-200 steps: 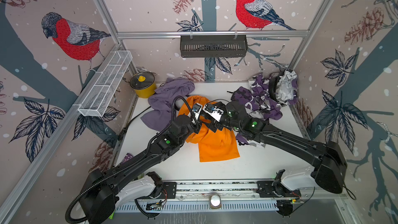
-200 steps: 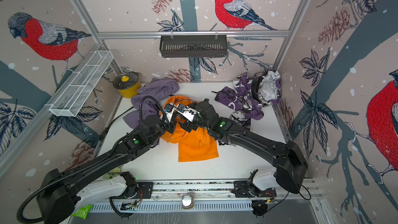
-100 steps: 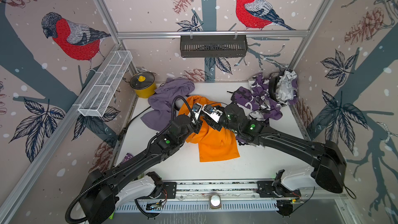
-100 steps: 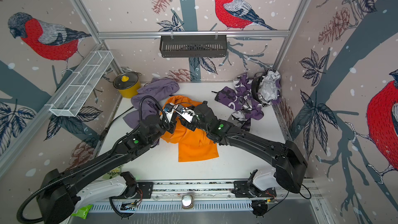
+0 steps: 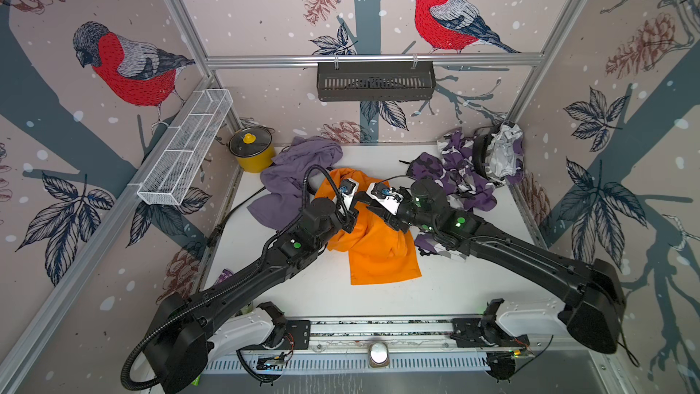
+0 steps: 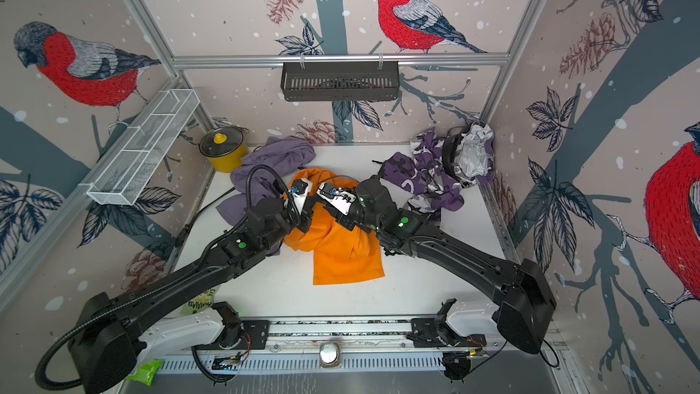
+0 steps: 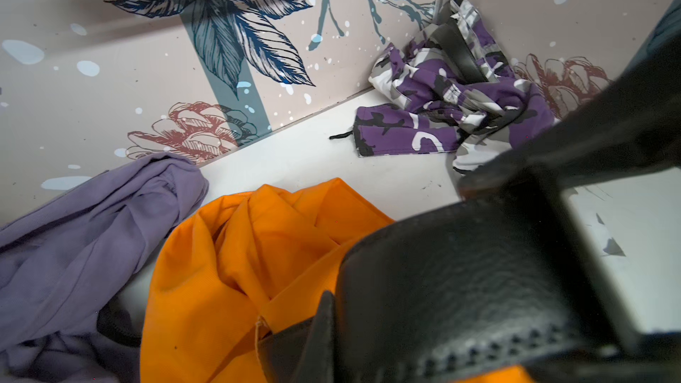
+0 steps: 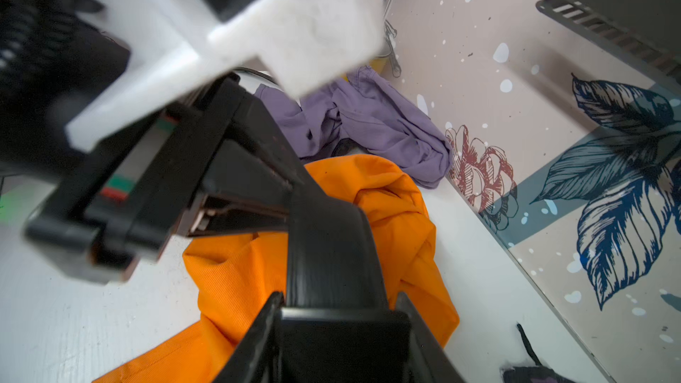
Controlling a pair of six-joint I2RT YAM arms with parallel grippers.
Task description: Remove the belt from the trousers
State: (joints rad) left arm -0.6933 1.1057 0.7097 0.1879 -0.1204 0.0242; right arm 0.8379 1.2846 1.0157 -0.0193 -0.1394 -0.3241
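My left hand [image 8: 254, 208] was pressed together on the black belt [image 8: 331, 252], above the orange trousers [image 5: 378, 259] that lay crumpled in the middle of the counter [image 5: 473, 289]. From that pinch the belt bent and ran between the fingers [image 8: 271, 320] of my right hand [image 8: 337, 307], with one finger at each edge of the strap. I could not tell whether they squeezed it or only bracketed it. Both hands hung close together over the far part of the trousers. One trouser leg lay flat toward the near edge. A lilac garment [image 5: 299, 168] lay against the trousers on the side of the yellow pot [image 5: 252, 149]. Camouflage cloth [image 5: 454, 180] was bunched in the far right corner.
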